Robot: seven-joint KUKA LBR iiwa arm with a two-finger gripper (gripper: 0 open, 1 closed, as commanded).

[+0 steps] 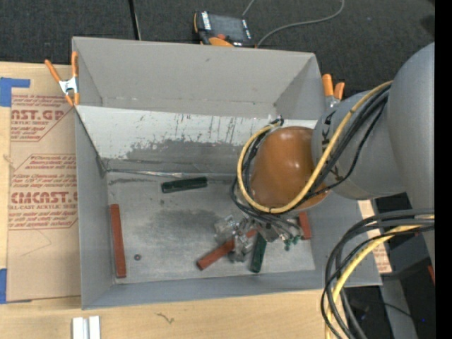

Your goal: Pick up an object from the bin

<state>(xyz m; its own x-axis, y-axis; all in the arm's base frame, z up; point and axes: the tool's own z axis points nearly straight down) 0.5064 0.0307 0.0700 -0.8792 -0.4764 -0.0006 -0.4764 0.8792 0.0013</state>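
Near the front right corner of the grey bin [191,83], the tool [239,234] is hanging low over the floor, directly beneath the arm's rounded orange cover [279,164] and a loop of yellow-and-black cables [244,162]. Its metal tip is sitting at the upper right end of a red-brown pen [212,259], which is lying at a slant on the bin floor, with its lower end pointing toward the front wall. The tool seems to be touching or very nearly touching that end. Whether it is apart, together or clamped on the pen I cannot tell, since the parts are crowding together there.

Just beside the tool on its right, a dark green pen [256,258] is lying almost upright in the view, its top end tucked under the wrist. A short red piece [304,226] is showing further right, close to the bin's right wall and partly hidden by the arm.

The remaining things are lying well apart from the tool. A second dark green marker [183,184] is resting level near the foot of the back slope, and a long red bar [117,240] is lying along the left wall.
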